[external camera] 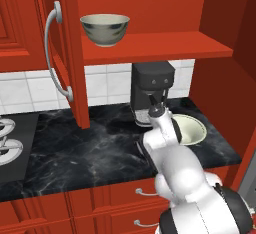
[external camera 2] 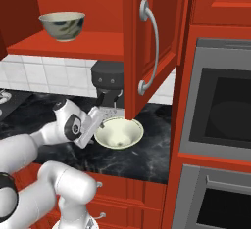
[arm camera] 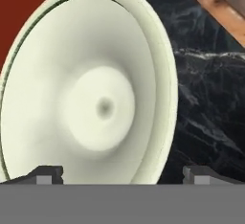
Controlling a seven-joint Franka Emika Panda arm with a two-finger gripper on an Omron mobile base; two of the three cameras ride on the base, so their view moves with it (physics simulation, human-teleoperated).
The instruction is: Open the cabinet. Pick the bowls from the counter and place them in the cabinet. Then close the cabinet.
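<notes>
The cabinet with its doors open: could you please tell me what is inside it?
One deep cream bowl with dark marks stands on the cabinet's red shelf. The shelf's left end is covered by the open door.

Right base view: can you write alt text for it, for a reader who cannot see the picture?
The white arm's open gripper reaches down at the left rim of a wide cream bowl on the black marble counter, jaws apart. Above, a deeper cream bowl sits on the red shelf of the open cabinet, a coffee machine below it.

Base cams flank arm, both on counter (external camera: 75, 153) w/ shallow bowl (external camera 2: 119, 133); hand cam close above it.
</notes>
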